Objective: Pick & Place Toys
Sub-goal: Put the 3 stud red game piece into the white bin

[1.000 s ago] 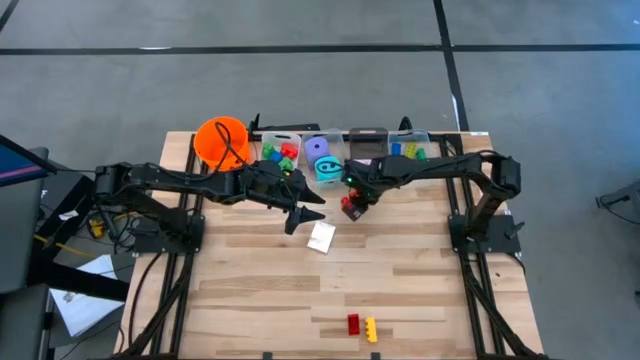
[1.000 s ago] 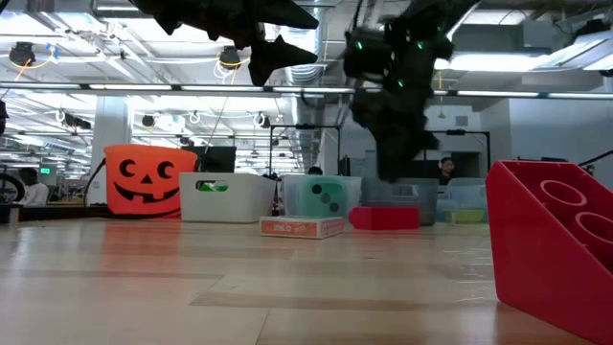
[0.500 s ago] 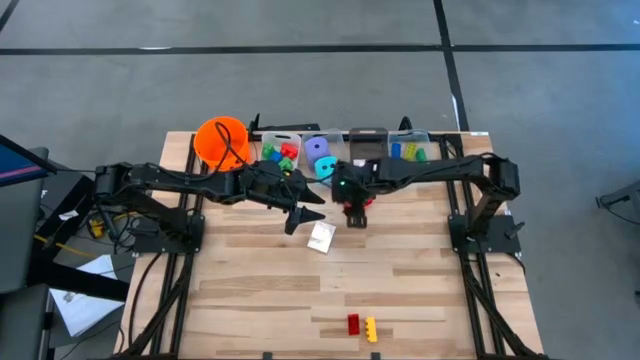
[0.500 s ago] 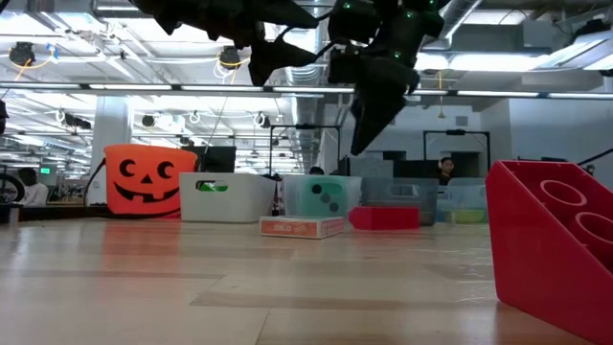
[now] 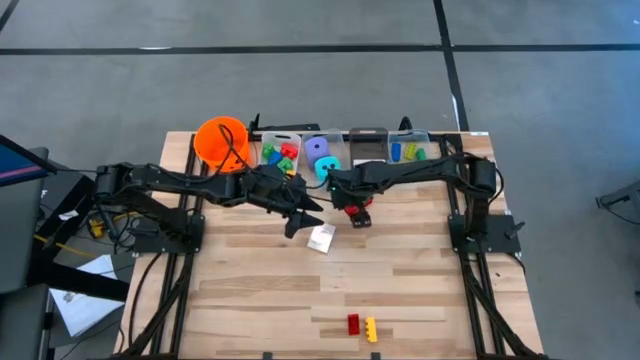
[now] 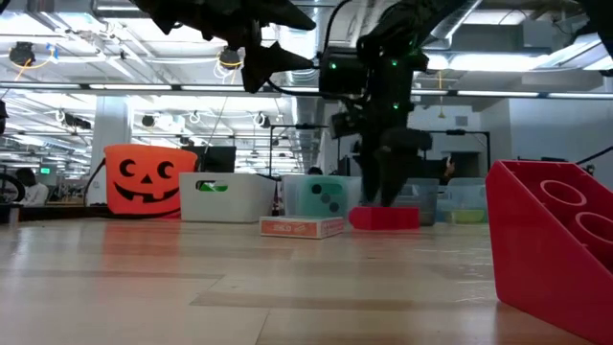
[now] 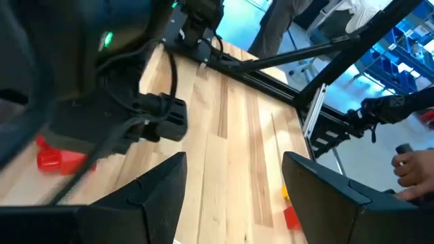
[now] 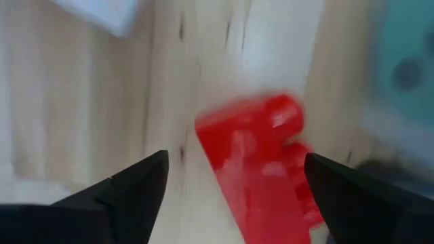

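From the high view we've got both arms meeting near the back middle of the table. The right gripper sits right over a red brick, just in front of the row of clear bins holding more toys. The left gripper hangs just beside it, above a red-and-white card lying flat on the wood. An orange bucket stands at the back left, and a small red brick and yellow brick sit just apart from each other near the front edge, well apart from everything else.

In the low view we see the right gripper coming down to the red brick, which rests on the table next to the card. The left gripper is up high, off the table. The bucket shows its pumpkin face, and a teal die sits in a bin behind the card. A big red brick fills the near right.

In the left wrist view, that arm's fingers are spread apart with nothing between them, and the red brick peeks out under the other arm.

In the right wrist view, its fingers are spread wide either side of the red brick, not pinching it; the brick lies on the wood.
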